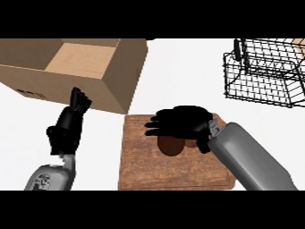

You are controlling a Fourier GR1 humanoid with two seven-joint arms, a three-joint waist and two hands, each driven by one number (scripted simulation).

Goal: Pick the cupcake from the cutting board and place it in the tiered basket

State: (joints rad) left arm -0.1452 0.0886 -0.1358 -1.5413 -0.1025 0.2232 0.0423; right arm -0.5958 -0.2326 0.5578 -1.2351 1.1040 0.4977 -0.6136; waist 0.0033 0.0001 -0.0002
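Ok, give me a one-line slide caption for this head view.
Right hand open over the cupcake on the cutting board, tiered basket beyond; left hand rests open by a cardboard box.

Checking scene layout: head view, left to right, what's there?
Left hand, open and resting → cardboard box → cutting board → right hand, fingers extended over the cupcake → tiered basket.

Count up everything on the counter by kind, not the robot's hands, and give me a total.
Cardboard box: 1
Cutting board: 1
Cupcake, mostly hidden under the right hand: 1
Wire tiered basket: 1
Total: 4
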